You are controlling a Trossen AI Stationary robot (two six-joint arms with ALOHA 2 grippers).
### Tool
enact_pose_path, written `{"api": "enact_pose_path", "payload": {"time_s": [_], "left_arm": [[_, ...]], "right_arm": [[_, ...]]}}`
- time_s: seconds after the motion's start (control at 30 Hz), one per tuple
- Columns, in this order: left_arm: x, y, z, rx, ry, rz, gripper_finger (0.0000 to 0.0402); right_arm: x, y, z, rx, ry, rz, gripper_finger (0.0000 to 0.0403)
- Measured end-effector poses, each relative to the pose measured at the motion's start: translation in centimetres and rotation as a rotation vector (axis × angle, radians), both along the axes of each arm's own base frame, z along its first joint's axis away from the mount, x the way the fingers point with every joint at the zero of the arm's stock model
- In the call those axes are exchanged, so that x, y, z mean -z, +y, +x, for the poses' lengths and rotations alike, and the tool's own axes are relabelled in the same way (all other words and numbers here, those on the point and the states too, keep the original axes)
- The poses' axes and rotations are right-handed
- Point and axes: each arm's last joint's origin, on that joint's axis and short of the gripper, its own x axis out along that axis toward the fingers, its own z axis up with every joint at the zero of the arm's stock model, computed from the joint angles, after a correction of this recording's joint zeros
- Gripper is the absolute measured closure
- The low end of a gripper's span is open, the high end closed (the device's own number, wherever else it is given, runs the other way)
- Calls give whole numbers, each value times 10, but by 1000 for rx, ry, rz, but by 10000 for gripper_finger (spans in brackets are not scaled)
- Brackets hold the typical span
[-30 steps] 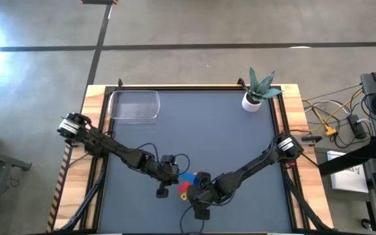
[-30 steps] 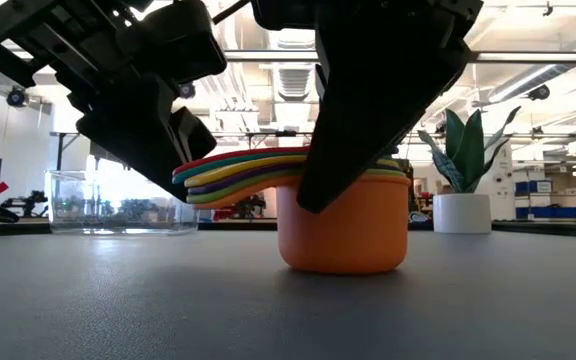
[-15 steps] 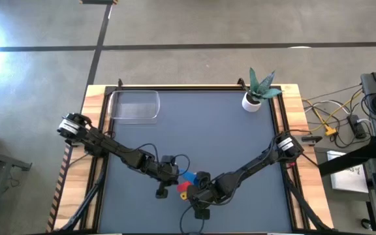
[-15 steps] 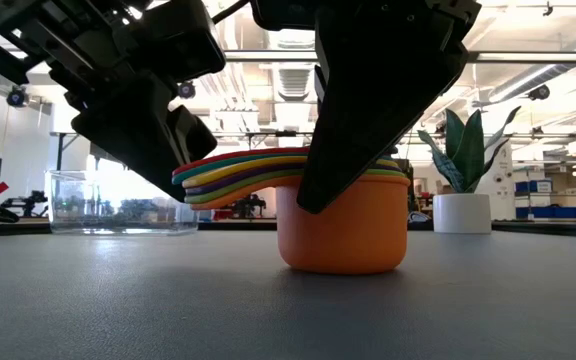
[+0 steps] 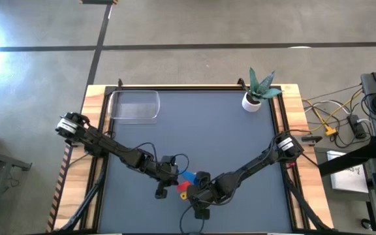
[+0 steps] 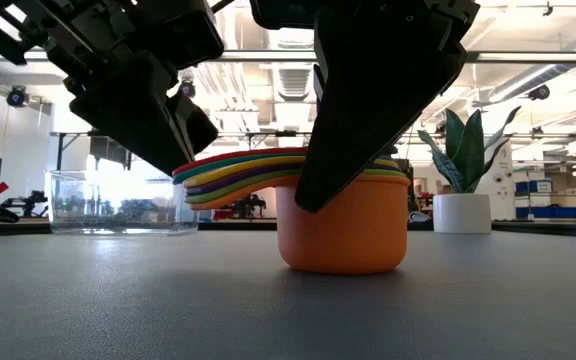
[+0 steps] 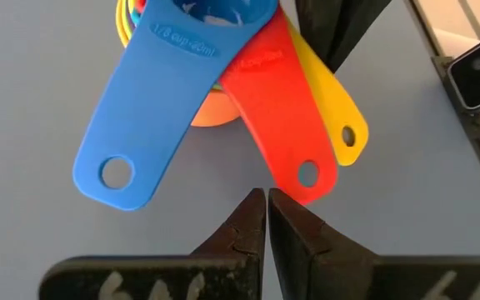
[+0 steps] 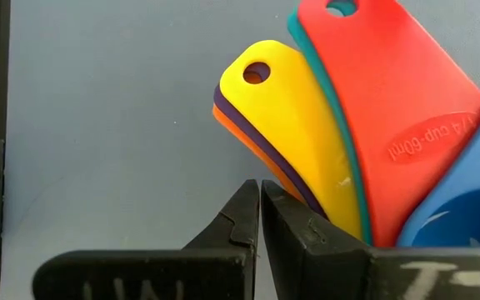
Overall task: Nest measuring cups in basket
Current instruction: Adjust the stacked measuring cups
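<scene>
The measuring cups (image 6: pixel 343 225) stand nested in one stack on the table's near middle, the orange cup at the bottom resting on its base. Their handles (image 6: pixel 238 172) fan out toward the left arm; blue (image 7: pixel 161 92), red (image 7: pixel 277 108) and yellow (image 7: pixel 332 108) lie on top. My left gripper (image 7: pixel 266 193) is shut, just off the red handle's free end (image 7: pixel 307 179). My right gripper (image 8: pixel 259 185) is shut beside the orange and purple handles (image 8: pixel 248 137), near the bowls. The clear basket (image 5: pixel 134 105) stands at the far left corner. My left gripper's shut fingertips (image 7: pixel 252 204) stand right at the rim of the red handle's free end; I cannot tell whether they touch it. My right gripper's shut fingertips (image 8: pixel 275 198) slant down beside the lower handles' side edge (image 8: pixel 283 185), near the bowls; I cannot tell whether they touch it.
A white plant pot (image 5: pixel 252 101) stands at the far right corner and shows in the low view (image 6: pixel 462 212). The basket shows in the low view (image 6: pixel 118 203) behind the left gripper. Bare grey table (image 5: pixel 201 130) lies between the stack and the basket.
My left gripper has risen a little above the handles' free ends. The stack of cups and my right gripper have kept still.
</scene>
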Motion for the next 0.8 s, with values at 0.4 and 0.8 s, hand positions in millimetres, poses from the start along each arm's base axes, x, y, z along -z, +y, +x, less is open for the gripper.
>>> {"api": "enact_pose_path", "payload": {"time_s": [0.4, 0.8], "left_arm": [[-13, 1, -4, 10, -31, -12, 402], [-43, 15, -18, -38, -123, 176, 402]], "right_arm": [[0, -5, 3, 22, -10, -16, 394], [0, -7, 4, 27, -9, -16, 394]]}}
